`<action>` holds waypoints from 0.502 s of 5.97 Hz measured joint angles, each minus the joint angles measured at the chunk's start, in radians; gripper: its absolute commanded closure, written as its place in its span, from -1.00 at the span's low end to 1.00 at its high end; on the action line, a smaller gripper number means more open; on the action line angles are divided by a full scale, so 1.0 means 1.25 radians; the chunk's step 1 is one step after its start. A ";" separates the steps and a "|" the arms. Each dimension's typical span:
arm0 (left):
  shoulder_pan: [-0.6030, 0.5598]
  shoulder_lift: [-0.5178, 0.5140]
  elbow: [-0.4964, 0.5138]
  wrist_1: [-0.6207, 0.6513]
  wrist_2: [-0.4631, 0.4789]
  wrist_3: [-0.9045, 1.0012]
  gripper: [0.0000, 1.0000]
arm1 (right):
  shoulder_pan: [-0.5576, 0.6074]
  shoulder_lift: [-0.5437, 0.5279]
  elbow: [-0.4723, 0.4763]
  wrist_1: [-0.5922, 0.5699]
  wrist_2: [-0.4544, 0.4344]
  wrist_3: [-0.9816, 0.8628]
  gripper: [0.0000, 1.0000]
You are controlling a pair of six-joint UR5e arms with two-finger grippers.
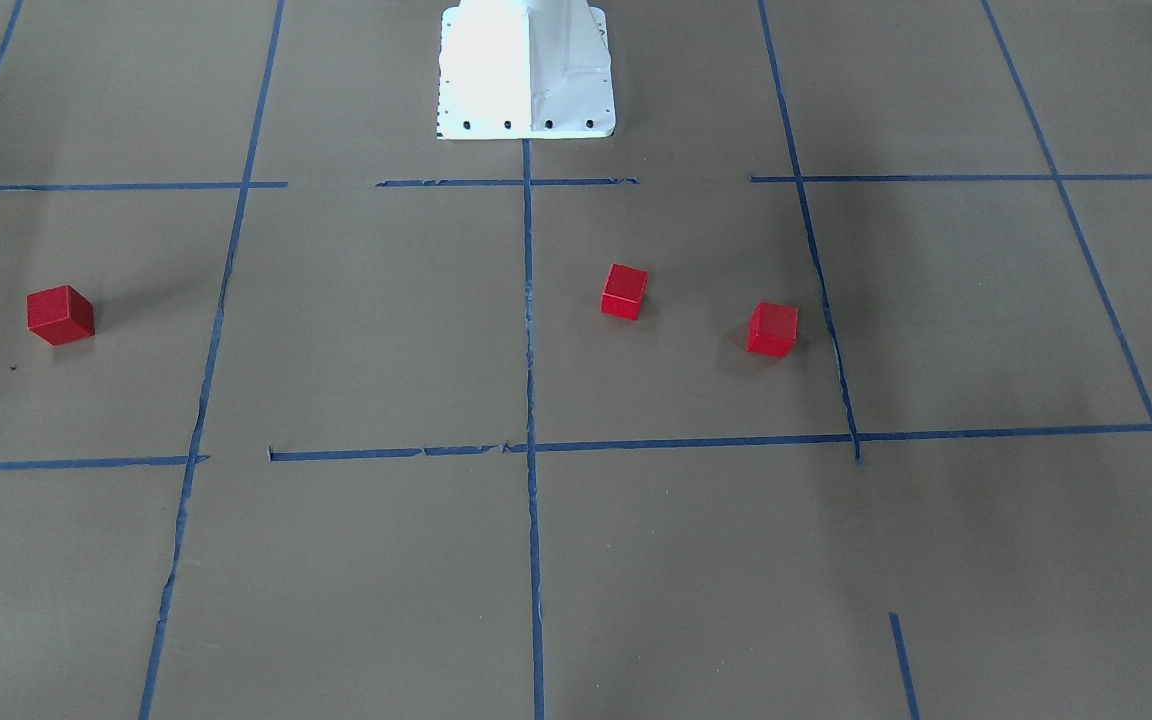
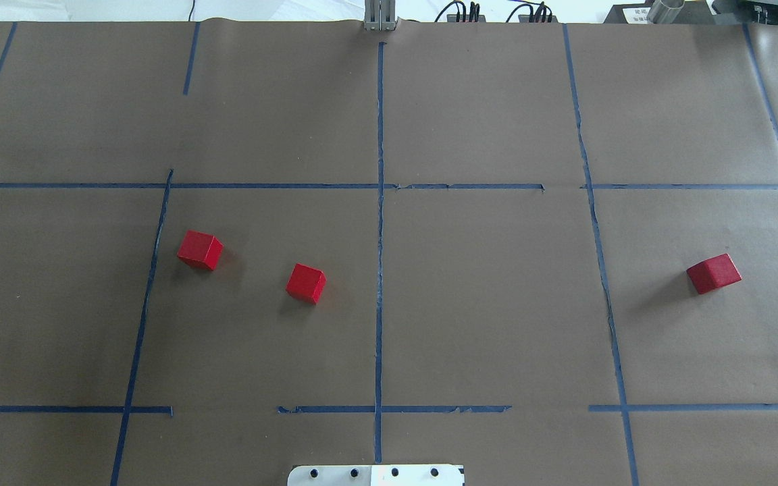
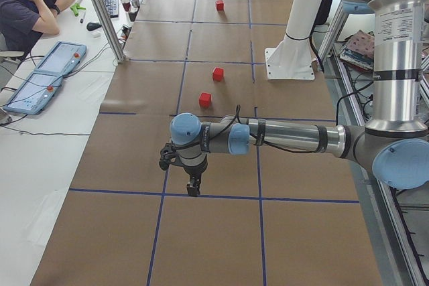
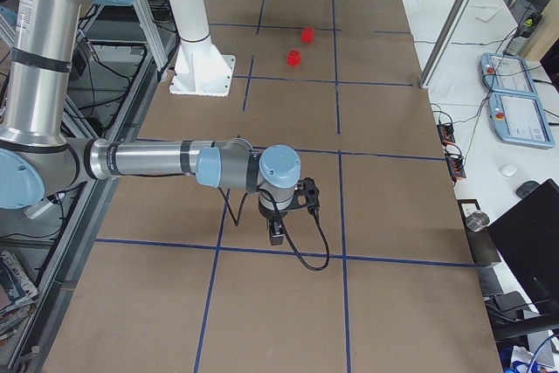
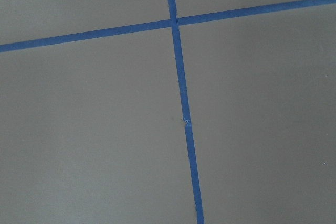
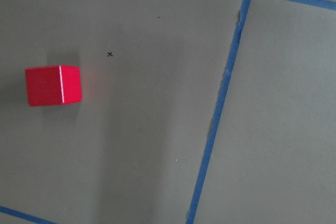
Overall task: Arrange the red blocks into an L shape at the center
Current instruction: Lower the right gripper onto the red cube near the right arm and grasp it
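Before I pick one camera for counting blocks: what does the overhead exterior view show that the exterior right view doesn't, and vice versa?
Only the overhead exterior view shows the third red block, alone in the cell right of the center cell. Only the exterior right view shows the right arm stretched over the paper, its end effector pointing down, and the control pendants on a side table. Both show the outer red block and the inner red block in the center cell's left half, the blue tape grid and the robot's white base.
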 measured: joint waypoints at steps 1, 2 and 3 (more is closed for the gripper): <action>0.000 0.000 0.000 0.000 0.000 0.000 -1.00 | -0.008 0.009 0.001 0.000 0.010 0.000 -1.00; 0.000 0.002 0.001 0.000 0.000 0.000 -1.00 | -0.031 0.024 0.003 0.001 0.017 0.003 -1.00; 0.000 0.002 0.001 0.000 0.000 0.000 -1.00 | -0.068 0.047 0.006 0.001 0.019 0.026 -1.00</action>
